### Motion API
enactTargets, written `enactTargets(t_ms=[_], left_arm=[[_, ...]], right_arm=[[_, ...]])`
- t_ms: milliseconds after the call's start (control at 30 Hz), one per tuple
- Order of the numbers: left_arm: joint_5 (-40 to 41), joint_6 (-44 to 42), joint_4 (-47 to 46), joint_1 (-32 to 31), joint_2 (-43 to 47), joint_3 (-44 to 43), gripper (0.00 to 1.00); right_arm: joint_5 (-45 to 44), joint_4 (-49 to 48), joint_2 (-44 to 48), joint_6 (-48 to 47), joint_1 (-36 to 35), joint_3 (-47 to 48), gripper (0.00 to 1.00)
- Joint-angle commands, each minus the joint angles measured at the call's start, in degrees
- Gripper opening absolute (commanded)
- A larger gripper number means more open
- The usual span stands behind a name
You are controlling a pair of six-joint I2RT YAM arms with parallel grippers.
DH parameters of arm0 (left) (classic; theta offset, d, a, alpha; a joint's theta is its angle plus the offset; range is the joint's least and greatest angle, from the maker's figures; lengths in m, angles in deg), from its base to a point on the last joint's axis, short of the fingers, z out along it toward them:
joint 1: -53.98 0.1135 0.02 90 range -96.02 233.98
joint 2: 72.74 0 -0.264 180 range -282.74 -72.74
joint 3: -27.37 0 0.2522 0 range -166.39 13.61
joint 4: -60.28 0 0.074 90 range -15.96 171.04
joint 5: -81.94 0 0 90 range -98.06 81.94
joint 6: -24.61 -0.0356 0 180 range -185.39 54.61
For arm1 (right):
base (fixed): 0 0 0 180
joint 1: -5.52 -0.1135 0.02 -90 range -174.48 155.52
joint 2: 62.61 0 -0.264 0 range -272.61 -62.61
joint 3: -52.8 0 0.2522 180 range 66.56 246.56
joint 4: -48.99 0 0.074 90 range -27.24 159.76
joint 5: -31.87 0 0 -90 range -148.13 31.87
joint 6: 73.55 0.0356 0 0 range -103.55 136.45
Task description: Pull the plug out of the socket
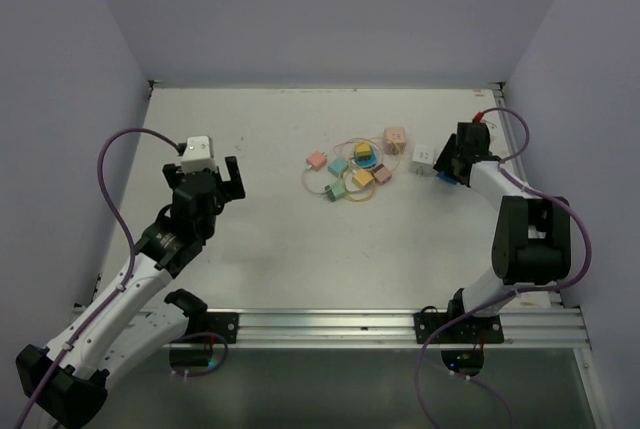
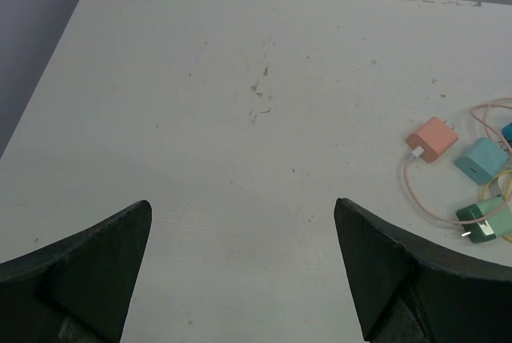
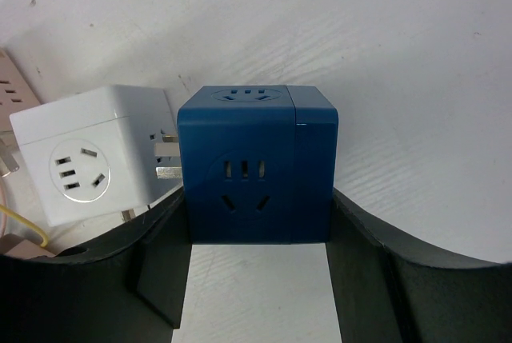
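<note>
A dark blue socket cube (image 3: 256, 167) sits between the fingers of my right gripper (image 3: 256, 207), which is shut on its two sides. Just left of it is a white cube plug (image 3: 92, 155). Its metal prongs (image 3: 164, 159) show in the narrow gap and reach the blue cube's side; I cannot tell if they are still inside. From above, both cubes, white (image 1: 424, 157) and blue (image 1: 443, 177), lie at the right gripper (image 1: 447, 164). My left gripper (image 1: 207, 184) hovers far to the left, open over bare table (image 2: 240, 119).
A cluster of small pastel adapters with looped thin cables (image 1: 352, 171) lies mid-table, with a beige cube (image 1: 394, 139) at its right end. The left wrist view catches an orange adapter (image 2: 432, 138) and teal ones (image 2: 482, 159). Grey walls enclose the table.
</note>
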Motion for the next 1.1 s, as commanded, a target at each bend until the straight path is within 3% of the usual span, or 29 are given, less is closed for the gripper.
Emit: enactTargets(t_ms=[0, 33, 100, 200, 300, 600, 800, 1067], left_arm=[[2.06, -0.86, -2.01, 0.47, -0.27, -0.22, 1.00], [2.15, -0.86, -2.10, 0.47, -0.18, -0.22, 1.00], [2.24, -0.77, -2.10, 0.47, 0.00, -0.05, 1.00], [2.33, -0.77, -2.27, 0.47, 0.26, 0.13, 1.00], [2.24, -0.77, -2.27, 0.47, 0.17, 0.13, 1.00], [2.85, -0.77, -2.10, 0.47, 0.61, 0.21, 1.00], [3.20, -0.69, -1.92, 0.47, 1.40, 0.39, 1.00], [4.17, -0.42, -1.48, 0.47, 3.16, 0.39, 1.00]], right_arm=[[2.11, -3.34, -0.94, -2.58, 0.17, 3.29, 0.25], [2.37, -3.34, -1.11, -2.84, 0.17, 3.55, 0.37], [2.99, -3.42, -1.11, -3.46, 0.17, 3.73, 0.49], [1.85, -2.81, -1.46, -3.90, 0.17, 4.08, 0.58], [1.58, -1.58, -1.55, -4.25, 0.17, 5.14, 0.74], [0.53, 3.78, 2.74, -4.25, 0.26, 6.02, 0.89], [1.23, 9.83, 13.90, -3.99, 0.26, 7.24, 0.99], [-0.87, 20.29, 30.07, -4.43, 0.17, 11.99, 0.99]])
